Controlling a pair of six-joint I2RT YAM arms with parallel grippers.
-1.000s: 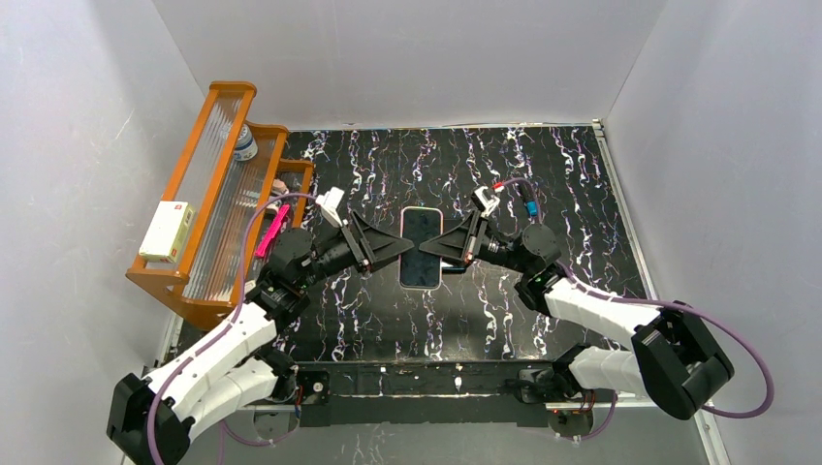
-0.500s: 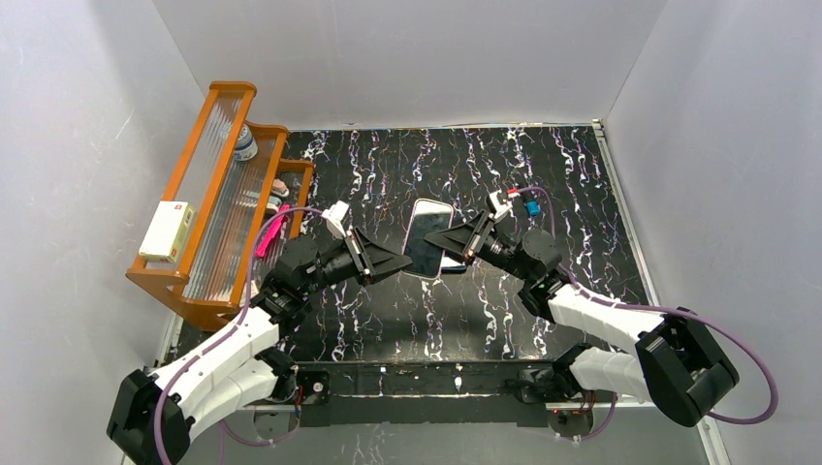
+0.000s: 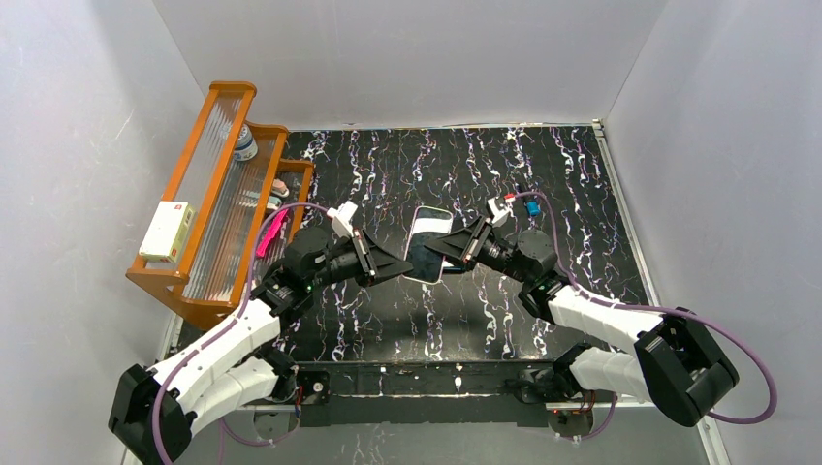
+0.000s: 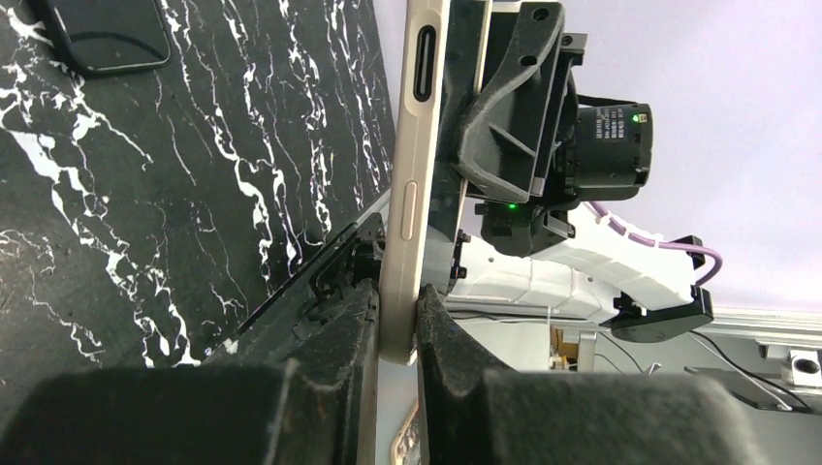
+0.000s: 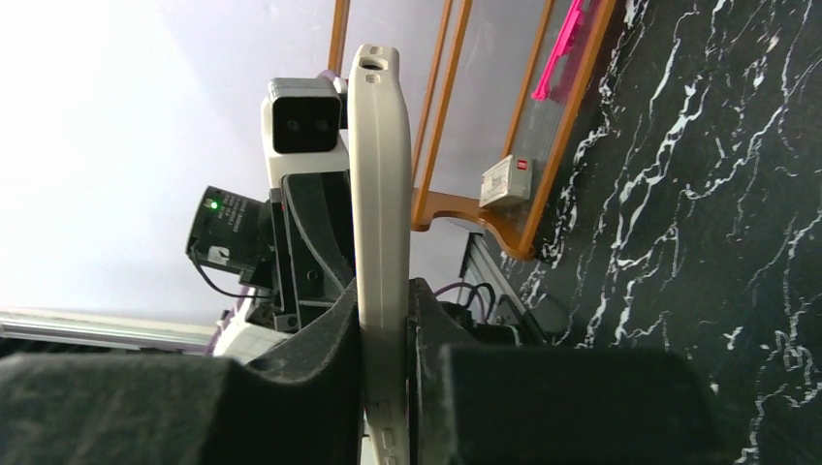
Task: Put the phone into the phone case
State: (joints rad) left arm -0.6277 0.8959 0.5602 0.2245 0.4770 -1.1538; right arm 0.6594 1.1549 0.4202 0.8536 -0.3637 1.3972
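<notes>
The pale beige phone case [image 3: 427, 217] hangs tilted above the black marbled table [image 3: 543, 165], between the two arms. A dark screen, the phone [image 3: 425, 248], fills its face. My left gripper [image 3: 399, 263] is shut on the case's left edge, and my right gripper [image 3: 448, 243] is shut on its right edge. In the left wrist view the case edge [image 4: 415, 194], with its port slot and side button, stands upright between my pads [image 4: 397, 329]. The right wrist view shows the other edge of the case [image 5: 378, 174] pinched in my right gripper [image 5: 385, 329].
A wooden rack [image 3: 208, 208] stands at the left with a white box [image 3: 166, 232], a bottle [image 3: 244, 143] and a pink item [image 3: 271, 232]. A small blue and red connector [image 3: 529, 205] lies behind the right arm. A flat black slab [image 4: 107, 39] rests on the table. White walls enclose the table.
My left gripper has shut on the case's left edge. The case with the phone has come down a little and now tilts clockwise, held by both grippers.
</notes>
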